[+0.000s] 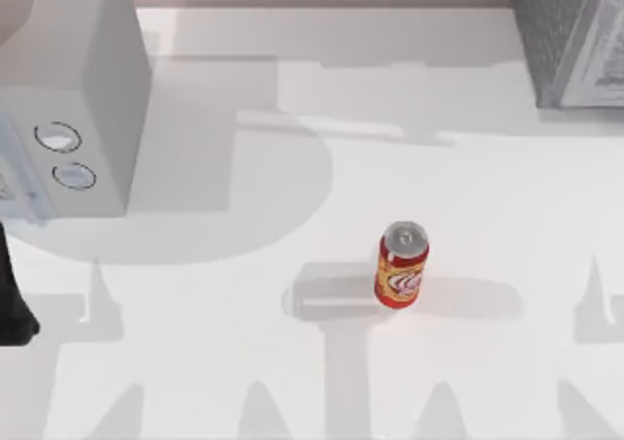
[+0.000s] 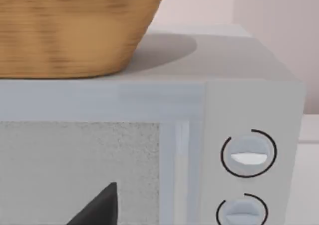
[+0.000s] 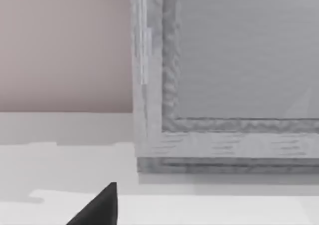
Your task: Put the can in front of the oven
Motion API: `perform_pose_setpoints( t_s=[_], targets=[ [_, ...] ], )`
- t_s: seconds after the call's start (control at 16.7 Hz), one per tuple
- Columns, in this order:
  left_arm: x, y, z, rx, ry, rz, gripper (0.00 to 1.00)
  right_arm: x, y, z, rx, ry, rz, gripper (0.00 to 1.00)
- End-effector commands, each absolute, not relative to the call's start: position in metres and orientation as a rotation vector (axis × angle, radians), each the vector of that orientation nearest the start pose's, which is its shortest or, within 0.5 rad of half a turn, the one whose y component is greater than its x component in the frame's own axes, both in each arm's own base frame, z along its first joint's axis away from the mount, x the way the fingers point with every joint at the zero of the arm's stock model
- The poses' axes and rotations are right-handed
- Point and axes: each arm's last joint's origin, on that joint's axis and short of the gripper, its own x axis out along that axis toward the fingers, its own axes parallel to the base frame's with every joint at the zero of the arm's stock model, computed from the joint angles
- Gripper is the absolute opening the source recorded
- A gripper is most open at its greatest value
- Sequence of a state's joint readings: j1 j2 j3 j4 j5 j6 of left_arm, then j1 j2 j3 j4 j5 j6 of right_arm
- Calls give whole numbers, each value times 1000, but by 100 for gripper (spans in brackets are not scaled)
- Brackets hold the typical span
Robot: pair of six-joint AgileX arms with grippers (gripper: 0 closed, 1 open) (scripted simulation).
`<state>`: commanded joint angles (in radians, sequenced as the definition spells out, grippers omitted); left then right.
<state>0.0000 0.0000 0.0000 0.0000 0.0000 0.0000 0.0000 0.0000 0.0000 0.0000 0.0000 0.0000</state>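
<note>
1. Can [image 1: 402, 265]: a small red drink can with a yellow-orange band, a white swirl logo and a silver top. It stands upright on the white table [image 1: 292, 362], a little right of the table's centre in the top view, free of any contact, with its shadow falling across the surface to either side of it.
2. Oven [image 1: 68, 99]: a large pale grey box at the table's left, well apart from the can. Two round ringed dials [image 1: 66, 157] sit on its front. In the left wrist view the same front appears close up, with a light bluish frame around a speckled door panel [image 2: 79, 170] and the dials stacked at one end.
3. Basket [image 2: 75, 30]: a woven tan basket resting on the oven's top, seen from the left wrist view.
4. Speckled box [image 1: 570, 35]: a darker grey appliance with a white printed side, at the table's far right corner, well apart from the can. The right wrist view faces it from near table height.
5. Left arm [image 1: 12, 299]: a dark part of it lies at the top view's left edge, just beside the oven's front. One dark fingertip [image 2: 97, 207] shows before the oven door; whether the hand is wide or narrow, I cannot tell.
6. Right gripper: one dark fingertip [image 3: 97, 207] shows above the table, pointing toward the speckled box; how wide the hand stands, I cannot tell.
</note>
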Motion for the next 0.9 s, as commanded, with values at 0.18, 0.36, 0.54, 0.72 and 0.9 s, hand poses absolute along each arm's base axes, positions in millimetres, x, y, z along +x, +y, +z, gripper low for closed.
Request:
perform_pose_setpoints(
  t_s=[0.18,0.36,0.54,0.72,0.9],
  targets=[
    [106,-2,162,0,6,-4,100,106,-1,160,0,0,0,100],
    [107,-5,178,2,66,-38,100,106,-1,160,0,0,0,100],
    [114,-13,209,11,184,-105,100,106,-1,160,0,0,0,100],
    [132,-26,248,34,343,-193,100,106,-1,160,0,0,0,100],
    [165,-50,287,78,532,-292,100,106,-1,160,0,0,0,100]
  ],
)
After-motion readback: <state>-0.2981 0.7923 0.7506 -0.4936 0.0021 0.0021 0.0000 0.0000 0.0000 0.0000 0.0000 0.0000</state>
